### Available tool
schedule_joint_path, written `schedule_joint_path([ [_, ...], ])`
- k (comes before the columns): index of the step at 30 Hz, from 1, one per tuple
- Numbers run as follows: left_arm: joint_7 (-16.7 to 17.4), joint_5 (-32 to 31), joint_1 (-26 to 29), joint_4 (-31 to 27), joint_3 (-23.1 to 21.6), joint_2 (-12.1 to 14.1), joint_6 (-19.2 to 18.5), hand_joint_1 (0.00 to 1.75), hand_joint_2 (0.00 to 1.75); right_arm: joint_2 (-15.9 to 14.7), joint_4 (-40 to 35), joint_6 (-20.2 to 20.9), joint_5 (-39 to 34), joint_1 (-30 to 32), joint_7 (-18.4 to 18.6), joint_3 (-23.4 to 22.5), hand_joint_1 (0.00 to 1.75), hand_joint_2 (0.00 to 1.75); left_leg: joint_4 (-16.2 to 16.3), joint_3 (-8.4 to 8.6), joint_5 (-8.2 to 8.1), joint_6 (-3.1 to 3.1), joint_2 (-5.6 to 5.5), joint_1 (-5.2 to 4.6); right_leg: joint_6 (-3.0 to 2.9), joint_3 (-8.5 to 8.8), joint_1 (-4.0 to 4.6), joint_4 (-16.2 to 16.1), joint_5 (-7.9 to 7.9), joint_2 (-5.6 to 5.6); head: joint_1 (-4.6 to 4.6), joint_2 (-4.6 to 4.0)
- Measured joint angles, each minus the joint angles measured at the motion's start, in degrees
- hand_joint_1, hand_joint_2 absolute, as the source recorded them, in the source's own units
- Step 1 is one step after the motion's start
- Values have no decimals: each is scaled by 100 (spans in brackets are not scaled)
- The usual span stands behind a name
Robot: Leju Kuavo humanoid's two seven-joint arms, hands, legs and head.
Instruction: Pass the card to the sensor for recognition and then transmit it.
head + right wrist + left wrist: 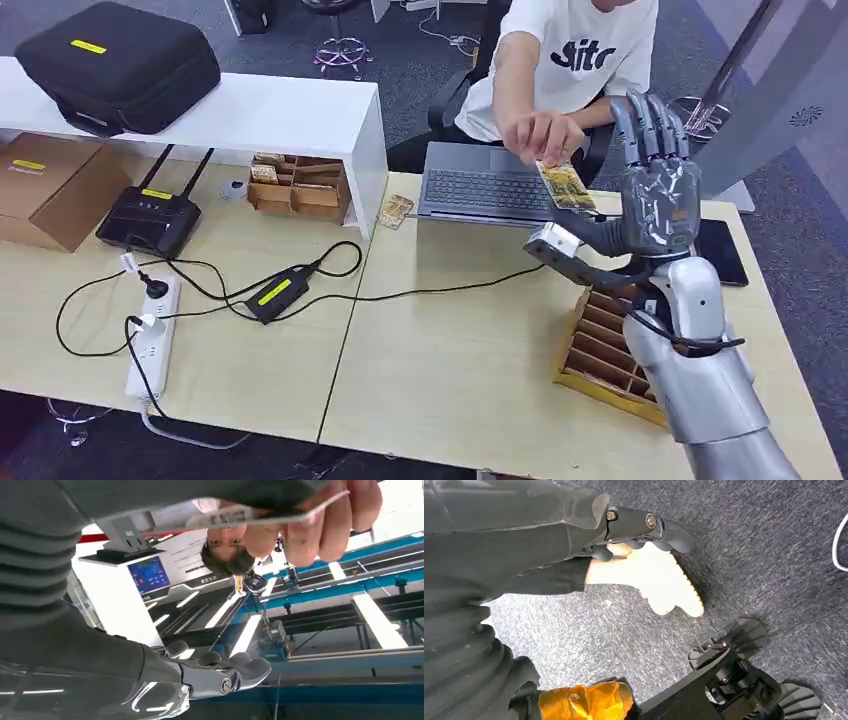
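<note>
A person's hand (540, 132) pinches a yellow-patterned card (567, 187) above the laptop's near right corner. My right hand (648, 190) is raised just right of it, fingers straight up and thumb spread out below the card, gripping nothing. In the right wrist view the card's edge (260, 514) lies along my thumb while the person's fingers (330, 525) clamp it; my own fingers (220, 675) stand far from it. My left hand (634, 525) hangs over the carpet with nothing in it. A black box with two antennas (150, 215) sits far left on the table.
An open grey laptop (480, 190) lies in front of the seated person. A wooden slotted rack (600, 350) stands under my right forearm. A few cards (396, 210), a wooden box (300, 185), a power strip (152, 335) and cables cover the left half of the table.
</note>
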Motion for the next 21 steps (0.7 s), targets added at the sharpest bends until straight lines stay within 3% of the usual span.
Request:
schedule_joint_path([
  [6, 0, -7, 0, 0, 2, 0, 0, 0, 175, 13, 24, 0, -2, -11, 2, 68, 0, 0, 0, 0, 0, 0, 0, 0, 0, -1, 0, 0, 0, 0, 0, 0],
  [7, 0, -7, 0, 0, 0, 0, 0, 0, 175, 13, 24, 0, -2, -11, 2, 79, 59, 0, 0, 0, 0, 0, 0, 0, 0, -1, 0, 0, 0, 0, 0, 0],
  [8, -2, -11, 0, 0, 0, 0, 0, 0, 175, 13, 26, 0, -2, -12, 2, 92, 169, 175, 0, 0, 0, 0, 0, 0, 0, -1, 0, 0, 0, 0, 0, 0],
  [21, -7, -13, 0, 0, 0, 0, -2, 0, 175, 13, 55, 18, -2, -12, 17, 197, 175, 175, 0, 0, 0, 0, 0, 0, 0, -1, 0, 0, 0, -1, 0, 0],
])
